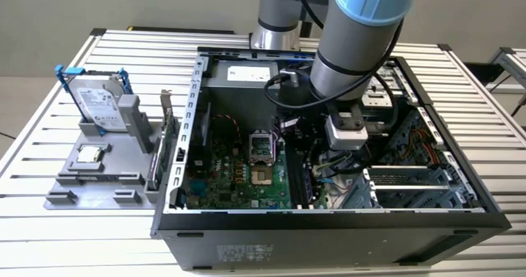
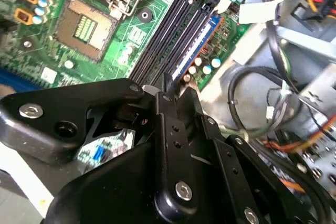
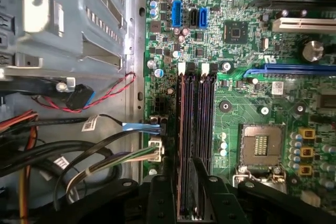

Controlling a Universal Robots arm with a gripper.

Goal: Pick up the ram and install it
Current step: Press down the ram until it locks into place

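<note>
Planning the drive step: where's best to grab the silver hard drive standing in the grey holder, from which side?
Probably its free upper half, from above: the silver hard drive stands on edge, leaning, lower end seated in the grey plastic holder. Close on the broad flat faces; blue rails occupy the narrow edges.

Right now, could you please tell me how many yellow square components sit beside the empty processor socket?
3, in a row beside the processor socket: first yellow component, middle yellow component, last yellow component. Others could be hidden.
</note>
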